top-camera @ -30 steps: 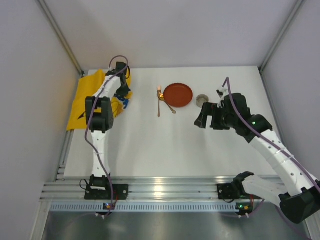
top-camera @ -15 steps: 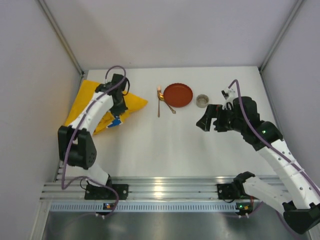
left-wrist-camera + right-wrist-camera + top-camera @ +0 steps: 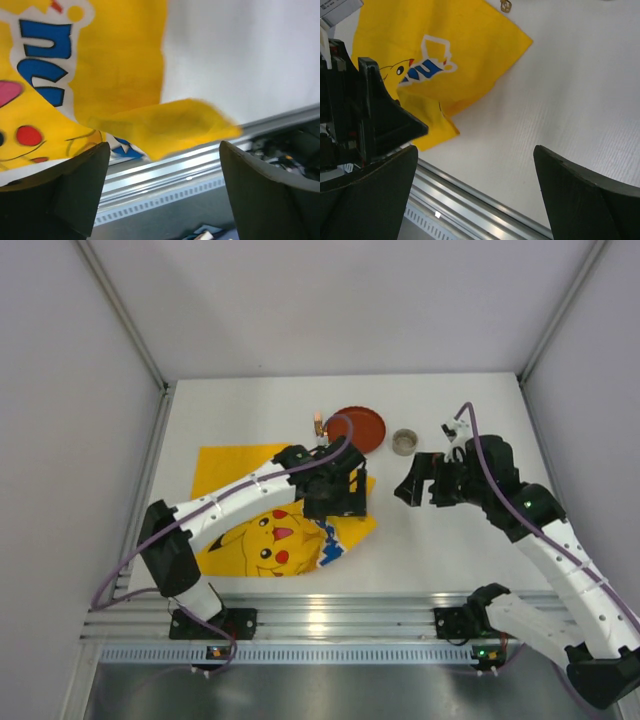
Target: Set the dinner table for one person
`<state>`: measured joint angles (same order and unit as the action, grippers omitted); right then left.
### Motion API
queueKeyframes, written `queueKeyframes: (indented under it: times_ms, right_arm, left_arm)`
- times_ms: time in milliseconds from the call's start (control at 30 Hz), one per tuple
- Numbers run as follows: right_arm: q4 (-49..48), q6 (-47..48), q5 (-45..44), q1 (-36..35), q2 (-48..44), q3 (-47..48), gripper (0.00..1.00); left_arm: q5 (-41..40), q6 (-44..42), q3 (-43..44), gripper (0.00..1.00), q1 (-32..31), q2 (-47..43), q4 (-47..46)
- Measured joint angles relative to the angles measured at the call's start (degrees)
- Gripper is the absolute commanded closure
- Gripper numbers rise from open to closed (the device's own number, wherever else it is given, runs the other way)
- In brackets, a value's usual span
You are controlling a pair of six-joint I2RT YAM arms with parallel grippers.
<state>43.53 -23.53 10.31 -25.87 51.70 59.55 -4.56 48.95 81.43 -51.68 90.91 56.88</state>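
The dinner table [image 3: 455, 540] is a white top. A yellow Pikachu-print mat [image 3: 260, 530] lies spread on its near left part. My left gripper [image 3: 340, 506] hangs over the mat's right side, open and holding nothing. In the left wrist view the mat [image 3: 120, 70] has one corner [image 3: 170, 127] curled up just ahead of my left gripper [image 3: 162, 192]. My right gripper [image 3: 403, 490] hovers open right of the mat; its wrist view shows the mat [image 3: 450, 55] and bare table [image 3: 565, 100] past the right gripper [image 3: 475, 197].
A red plate [image 3: 366, 426] sits at the back centre, partly behind the left arm. A gold fork tip [image 3: 318, 424] shows to its left and a small grey cup [image 3: 404, 441] to its right. Aluminium rails [image 3: 330, 620] run along the near edge.
The left arm swept from the far left to the middle, dragging the bunched mat out flat, then its jaws opened and let it go. The right arm barely shifted.
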Motion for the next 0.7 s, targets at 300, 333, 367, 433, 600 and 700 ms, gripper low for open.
queueKeyframes:
  times_ms: [300,333,367,433,600,700]
  right_arm:
    - [0.9,-1.9,0.8,0.5,1.9,-4.0,0.0]
    - [0.7,-2.5,1.3,0.7,3.2,-4.5,0.0]
    - [0.5,-3.1,2.0,0.9,4.7,-5.0,0.0]
    - [-0.9,-4.4,3.8,1.0,8.2,-6.7,0.0]
    - [-7.9,-8.8,9.8,2.3,19.4,-11.3,0.0]
    - [-13.6,-11.6,11.7,2.5,25.9,-10.8,0.0]
  left_arm:
    - [2.3,0.5,16.1,0.02,-4.2,7.6,-1.9]
    - [1.5,0.3,16.2,0.01,-3.0,6.6,-1.8]
    - [0.7,0.1,16.0,0.01,-1.5,5.6,-1.5]
    - [0.3,-0.8,13.1,0.02,3.4,2.0,-1.9]
    - [-2.6,-3.9,1.3,0.01,19.6,-7.3,-0.6]
    - [-3.9,-5.9,-4.2,0.02,22.8,-9.6,0.2]
